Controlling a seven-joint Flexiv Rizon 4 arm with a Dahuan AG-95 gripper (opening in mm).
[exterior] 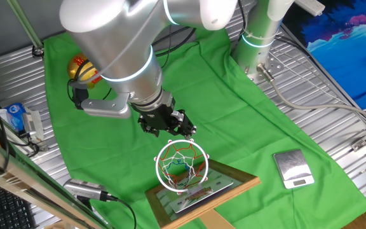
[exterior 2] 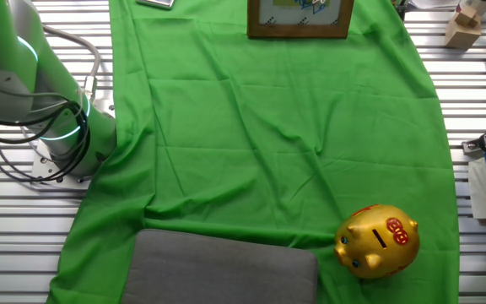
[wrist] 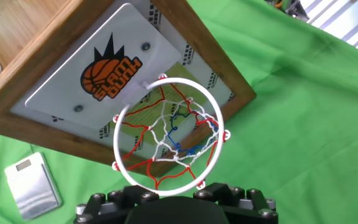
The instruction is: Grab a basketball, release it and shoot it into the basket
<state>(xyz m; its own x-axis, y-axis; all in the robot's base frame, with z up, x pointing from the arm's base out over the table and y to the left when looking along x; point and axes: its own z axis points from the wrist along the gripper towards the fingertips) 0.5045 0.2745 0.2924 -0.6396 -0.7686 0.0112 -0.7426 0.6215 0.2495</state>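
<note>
The basket (exterior: 182,166) stands at the near edge of the green cloth: a white ring with a red, white and blue net on a wooden-framed backboard (exterior: 199,191). My gripper (exterior: 182,127) hovers just behind and above the ring, pointing down at it. In the hand view the ring and net (wrist: 166,142) fill the middle, with the backboard (wrist: 73,68) beyond and only the gripper's dark housing (wrist: 176,205) along the bottom edge. Its fingertips are hidden, so whether it is open or shut does not show. No basketball is visible in any view.
A silver square scale (exterior: 292,168) lies right of the basket, but left of it in the hand view (wrist: 35,186). A gold-and-red piggy bank (exterior 2: 378,241) stands on the cloth behind the arm. A grey pad (exterior 2: 222,270) lies beside it. The arm's base (exterior 2: 57,127) is bolted beside the cloth.
</note>
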